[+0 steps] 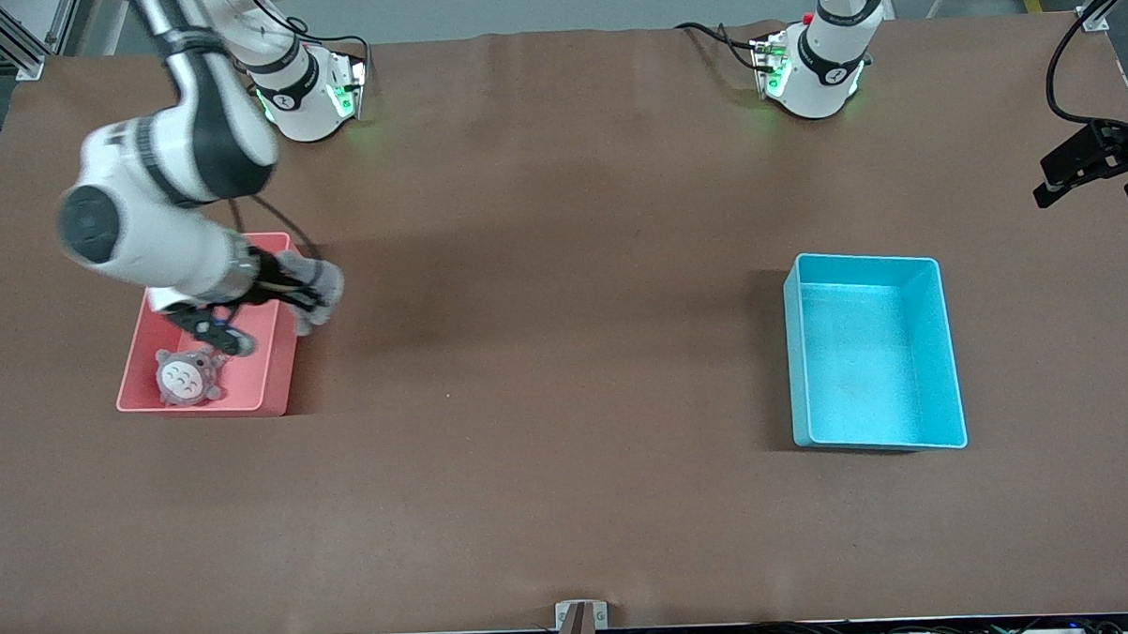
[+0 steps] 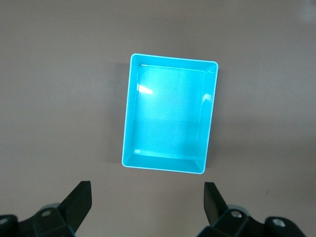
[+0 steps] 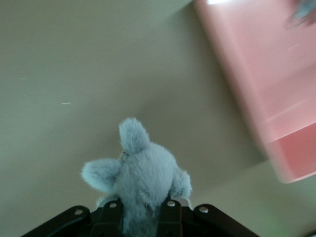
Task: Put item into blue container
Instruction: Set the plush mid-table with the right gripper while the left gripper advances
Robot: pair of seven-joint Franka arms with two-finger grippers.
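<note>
Right gripper [image 1: 312,302], fingers clamped on a grey plush toy [image 3: 143,180], hangs beside the pink bin [image 1: 271,379] for carrying; left gripper [image 2: 148,205] waits, fingers wide, above the blue container [image 2: 168,116].

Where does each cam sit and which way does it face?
Front: high across the table, facing both bases; right tool by the pink bin, left tool waits at the left arm's end.
Left wrist: over the blue container, looking down; open tool tips show.
Right wrist: looks at table past the gripped grey plush.
Shared: blue container in front and left wrist.
</note>
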